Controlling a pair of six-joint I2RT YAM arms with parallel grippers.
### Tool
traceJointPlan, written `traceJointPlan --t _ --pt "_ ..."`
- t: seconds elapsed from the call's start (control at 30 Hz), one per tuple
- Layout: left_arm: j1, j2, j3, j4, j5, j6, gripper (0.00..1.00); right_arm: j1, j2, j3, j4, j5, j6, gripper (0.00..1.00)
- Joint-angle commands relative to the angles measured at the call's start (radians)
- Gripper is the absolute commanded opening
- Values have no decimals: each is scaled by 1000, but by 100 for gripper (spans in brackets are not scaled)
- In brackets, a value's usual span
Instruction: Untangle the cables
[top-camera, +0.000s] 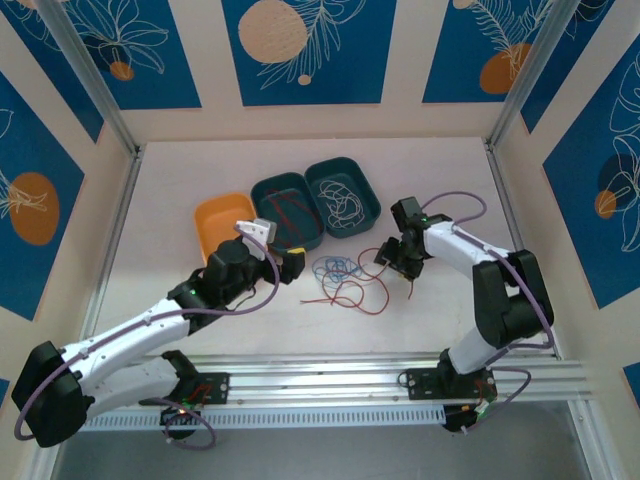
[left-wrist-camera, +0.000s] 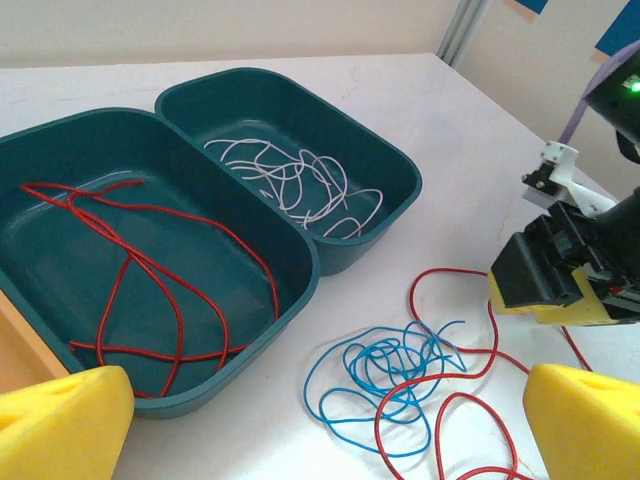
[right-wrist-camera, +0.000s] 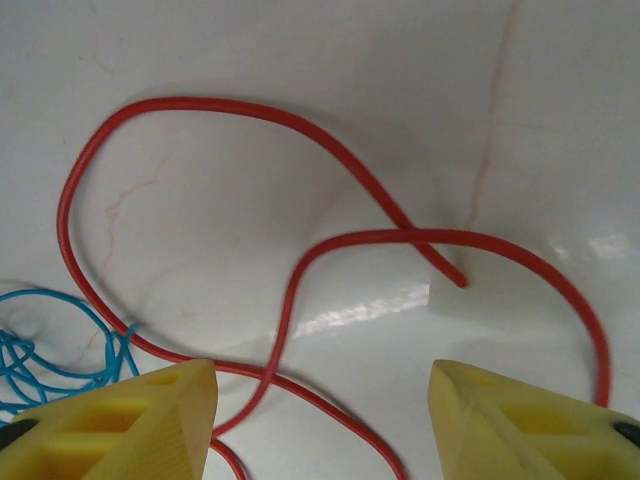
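Bare table (top-camera: 330, 325) in front of cables (top-camera: 345, 280), teal trays (left-wrist-camera: 240, 395) just behind

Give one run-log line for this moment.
left gripper: open | right gripper: open over red cable | blue cable: on table, crossing it

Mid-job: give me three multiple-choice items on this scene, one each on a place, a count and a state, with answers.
1. Where is the white cable? A) on the table B) in a teal tray C) in the orange tray
2. How many trays? A) two B) three C) four
3. The right gripper is: A) shut on the white cable B) shut on nothing C) open above a red cable

1 B, it lies inside that tray.
2 B, one orange tray, two teal.
3 C, its jaws stand apart, the red cable on the table below.
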Motion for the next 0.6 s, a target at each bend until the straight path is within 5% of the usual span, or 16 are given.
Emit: traceJointPlan --t 0.0,0.3,0.57 --pt "-1 -1 24 35 13 -13 100 29 44 50 -27 54 27 59" --pt "-2 -38 -1 31 -17 -12 100 65 158 87 -15 57 42 56" --pt "-2 -52 -9 27 -26 -10 100 60 187 60 19 28 51 35"
